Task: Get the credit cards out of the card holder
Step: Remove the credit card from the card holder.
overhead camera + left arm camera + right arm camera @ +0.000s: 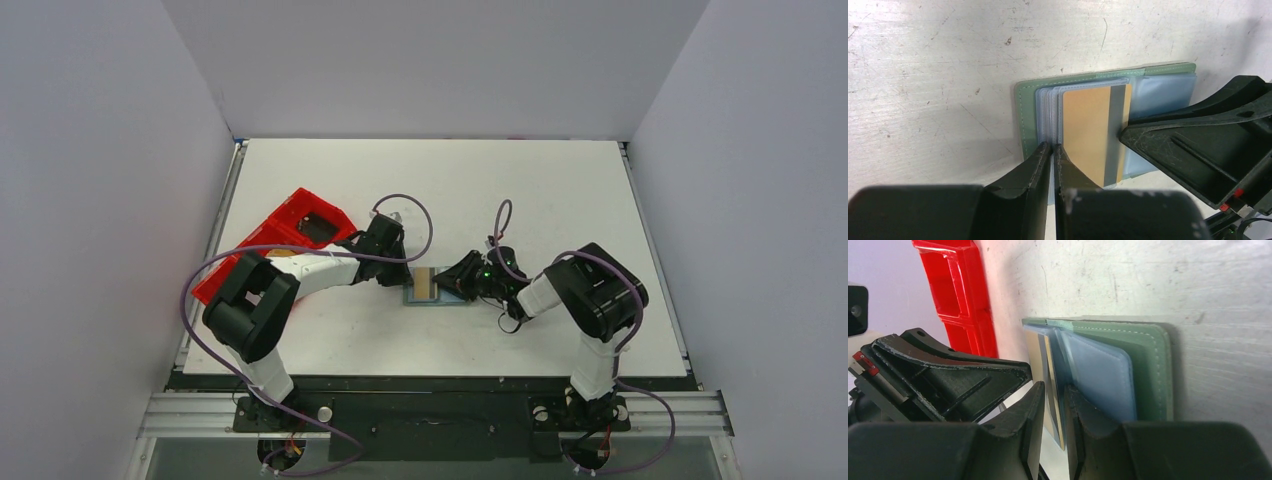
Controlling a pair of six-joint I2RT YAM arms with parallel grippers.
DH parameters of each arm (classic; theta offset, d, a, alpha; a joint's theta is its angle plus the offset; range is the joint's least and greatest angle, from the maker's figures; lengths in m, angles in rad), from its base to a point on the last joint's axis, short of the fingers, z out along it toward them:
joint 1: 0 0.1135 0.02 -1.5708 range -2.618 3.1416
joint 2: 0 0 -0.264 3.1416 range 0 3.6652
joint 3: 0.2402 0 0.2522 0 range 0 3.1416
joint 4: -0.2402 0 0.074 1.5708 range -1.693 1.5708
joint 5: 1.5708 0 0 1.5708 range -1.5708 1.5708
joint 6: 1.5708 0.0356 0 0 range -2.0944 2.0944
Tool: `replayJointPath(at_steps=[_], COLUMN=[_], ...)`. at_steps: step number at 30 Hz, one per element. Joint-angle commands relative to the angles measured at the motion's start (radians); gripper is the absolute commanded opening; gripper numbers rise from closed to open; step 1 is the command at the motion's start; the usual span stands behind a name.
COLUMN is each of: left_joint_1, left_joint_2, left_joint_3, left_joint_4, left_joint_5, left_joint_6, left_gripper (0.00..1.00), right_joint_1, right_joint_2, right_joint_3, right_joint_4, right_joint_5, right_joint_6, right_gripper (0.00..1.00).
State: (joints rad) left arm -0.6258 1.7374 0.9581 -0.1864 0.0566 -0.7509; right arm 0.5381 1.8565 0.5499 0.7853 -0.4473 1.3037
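Card holder [1024, 120] and its contents lie open near the middle of one white, scuffed table [500, 190], between two black arms that reach in from either side: the left arm [250, 305] and the right arm [595, 290]. One long red tray [272, 228] sits at the table's left edge, well apart from the holder and behind the left arm.

One holder is in view: a flat grey-green rectangle with pale stitching along its border, spread open and lying flat. Several clear bluish sleeves [1163, 92] fan out from its spine; their exact number cannot be told.

One card can be made out, a tan-gold card [1088, 135] with a grey stripe [1115, 130] down one long side, lying on top of the sleeves. Whether a second card sits in the bluish sleeves cannot be told.

Left gripper [1052, 147] is at the holder's near edge, its fingers fully closed. Right gripper [1054, 390] is narrow, its two fingers pinching the striped edge of the tan-gold card.
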Motion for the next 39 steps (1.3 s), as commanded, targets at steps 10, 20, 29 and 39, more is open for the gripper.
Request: replayJointPath(at_steps=[10, 20, 29, 39], left_joint_1=[-0.022, -0.023, -0.023, -0.022], left_joint_2=[0.069, 0.078, 0.085, 0.087], left_joint_3=[-0.051, -0.048, -0.044, -0.042], left_joint_4=[-0.096, -0.097, -0.1, -0.102], left_joint_5=[-0.004, -0.005, -0.007, -0.006], left_joint_6=[0.004, 0.002, 0.001, 0.001], left_gripper=[0.01, 0.0, 0.0, 0.0], right_joint_1=[-0.013, -0.022, -0.028, -0.035], right_joint_2=[0.065, 0.061, 0.059, 0.065], right_joint_3=[-0.033, -0.041, -0.056, -0.074], right_joint_4=[0.183, 0.198, 0.217, 0.251], right_joint_5=[-0.008, -0.011, -0.015, -0.019], right_joint_6=[0.068, 0.069, 0.078, 0.093], right_gripper=[0.07, 0.07, 0.1, 0.15])
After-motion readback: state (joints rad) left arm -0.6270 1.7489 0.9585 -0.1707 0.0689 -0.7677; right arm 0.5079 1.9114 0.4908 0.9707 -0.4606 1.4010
